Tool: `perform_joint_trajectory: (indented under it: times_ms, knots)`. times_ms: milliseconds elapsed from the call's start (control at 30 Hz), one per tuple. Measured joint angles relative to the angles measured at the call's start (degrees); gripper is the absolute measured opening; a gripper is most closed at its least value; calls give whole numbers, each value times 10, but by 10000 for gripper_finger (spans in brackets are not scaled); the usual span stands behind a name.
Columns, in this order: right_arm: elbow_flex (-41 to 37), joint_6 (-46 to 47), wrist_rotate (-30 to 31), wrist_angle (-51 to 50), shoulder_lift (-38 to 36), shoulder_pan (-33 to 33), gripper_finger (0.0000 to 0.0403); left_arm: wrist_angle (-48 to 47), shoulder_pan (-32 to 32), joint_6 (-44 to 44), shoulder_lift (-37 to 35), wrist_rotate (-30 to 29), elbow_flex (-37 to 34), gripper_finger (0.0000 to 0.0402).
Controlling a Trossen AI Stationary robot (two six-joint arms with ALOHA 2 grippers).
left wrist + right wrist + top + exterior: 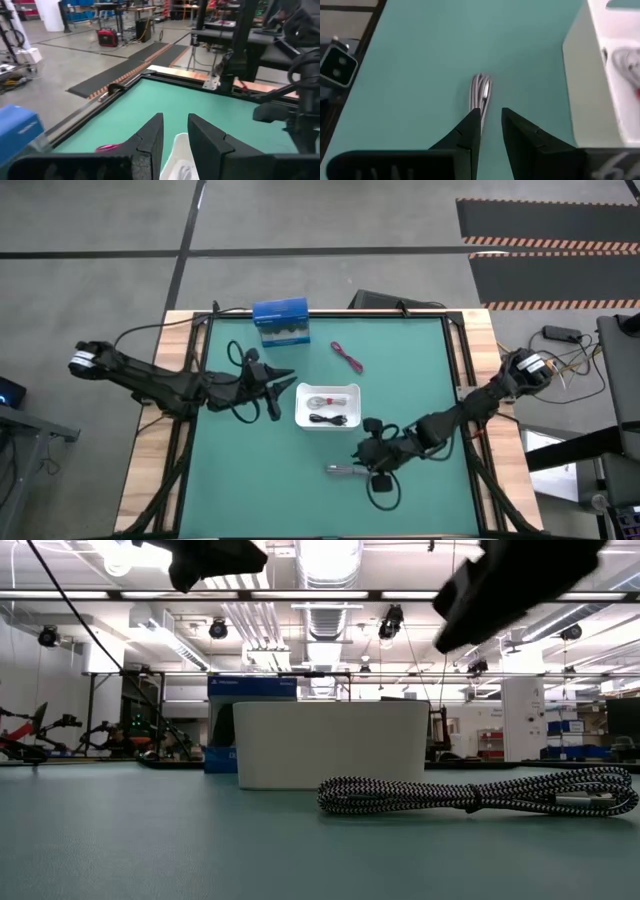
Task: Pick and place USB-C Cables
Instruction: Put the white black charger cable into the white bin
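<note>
I've got the grey-silver cable (343, 470) lying on the green mat (240, 470) on the near side of the white tray (300, 406), clear of it, bundled lengthwise; in the low view it's the braided bundle (480, 794) in front of the tray wall (330, 744). Right gripper (362, 455) sits just above that cable, on the tray's near-right side; in the right wrist view its fingers (465, 132) stand slightly parted with a narrow gap, nothing between them, cable end (481, 92) just ahead of the tips, not grasped. Inside the tray I see the black cable (330, 419) on the near side and the white-pinkish cable (322, 398) on the far side. Left gripper (288, 379) hangs just off the tray's left edge, tips pointing at it; left wrist view shows its fingers (150, 135) parted a little, empty, tray rim (181, 152) below them. Beyond the tray, slightly right, the magenta-red cable (347, 357) lies loose on the mat, well apart from both grippers. Farthest out, the blue box (280, 321) stands at the mat's far edge, behind and left of the tray.
</note>
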Motion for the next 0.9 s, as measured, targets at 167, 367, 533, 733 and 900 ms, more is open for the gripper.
perform_joint_trajectory:
  times_ms: [167, 367, 533, 733, 900]
  knots:
    - [-21, 38, 41, 0, 0, 38, 68, 43, -11, 0, 29, 9, 0, 73]
    - [-29, 62, 100, 0, 0, 79, 68, 97, -34, 0, 64, 13, 0, 73]
    - [-42, 63, 147, 19, 1, 102, 68, 129, -47, 0, 83, 13, 0, 73]
    - [-73, 62, 152, 68, 2, 104, 68, 141, -50, 0, 88, 13, 0, 73]
    - [-86, 68, 152, 79, 2, 104, 68, 145, -50, 1, 87, 13, 0, 73]
